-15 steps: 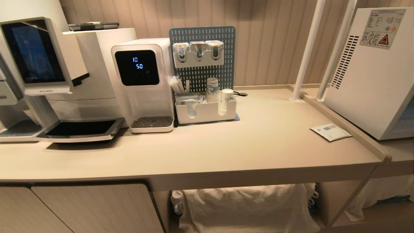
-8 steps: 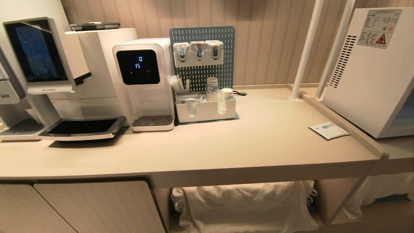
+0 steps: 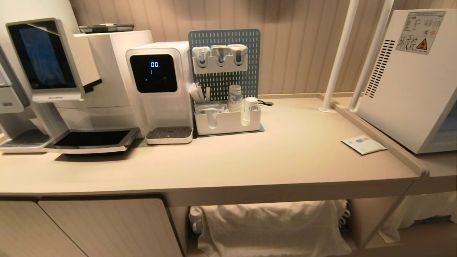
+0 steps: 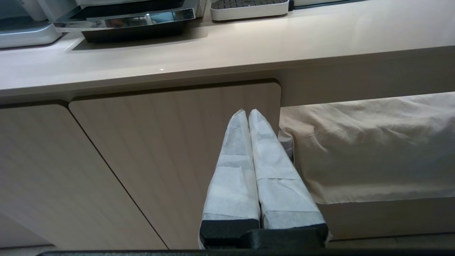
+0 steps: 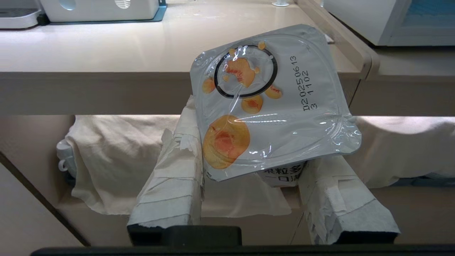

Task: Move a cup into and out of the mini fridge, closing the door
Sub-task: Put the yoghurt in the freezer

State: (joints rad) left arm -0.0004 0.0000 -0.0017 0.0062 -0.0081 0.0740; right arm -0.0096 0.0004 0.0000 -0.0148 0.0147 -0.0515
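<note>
The cup [image 5: 273,106] sits centre-right of the right wrist view, clamped at its body between the two tape-wrapped fingers [image 5: 170,177] of the right gripper [image 5: 256,185], held below worktop level in front of the worktop [image 5: 106,53] edge; neither arm shows in the head view. The cup is tilted, foil lid facing the camera, peach marks and a printed date code visible. It looks light: small thin-walled plastic pot, likely to flex or dent if squeezed hard. The foil lid overhangs the body as a square flange, crinkly and glossy, so probably slippery and easy to puncture; not a place to hold. Best hold is where it is now, on the side walls under the lid rim, so the flange can catch on the fingers if it slides. The tilt suggests the grip is a bit off-centre, so it may rotate when swung. The left gripper [image 4: 249,113] is closed with nothing in it, fingers pressed together, low in front of a cupboard door [image 4: 142,149], lower centre of the left wrist view. The mini fridge [image 3: 410,82] stands at the right edge of the head view on a lower ledge; vent slots and warning sticker show on its side. Only a sliver of its door [image 3: 448,132] shows at the far right, so I cannot tell whether it is shut. A cloth [image 5: 106,156] hangs under the worktop behind the cup.
</note>
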